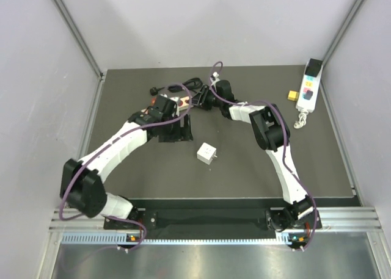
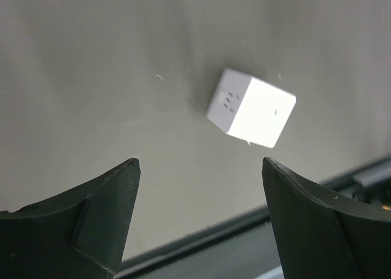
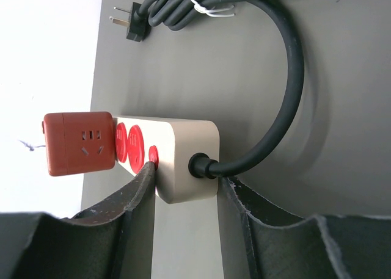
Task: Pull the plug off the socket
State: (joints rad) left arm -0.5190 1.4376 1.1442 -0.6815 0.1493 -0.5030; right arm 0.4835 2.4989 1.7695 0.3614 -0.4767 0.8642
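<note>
A beige power strip (image 3: 183,151) with red sockets lies at the back of the dark mat; it also shows in the top view (image 1: 182,102). A red-brown cube adapter (image 3: 79,143) is plugged into it. My right gripper (image 3: 186,181) is shut on the strip's cable end, one finger on each side. A white cube plug (image 1: 206,152) lies loose on the mat, apart from the strip. In the left wrist view it (image 2: 250,108) sits beyond my left gripper (image 2: 200,163), which is open, empty and held over the mat (image 1: 177,131).
The strip's thick black cable (image 3: 287,77) loops to a tied coil with a bare plug (image 3: 131,19). A white power strip with coloured sockets (image 1: 308,90) and a small yellow block (image 1: 294,95) lie at the back right. Grey walls close in both sides.
</note>
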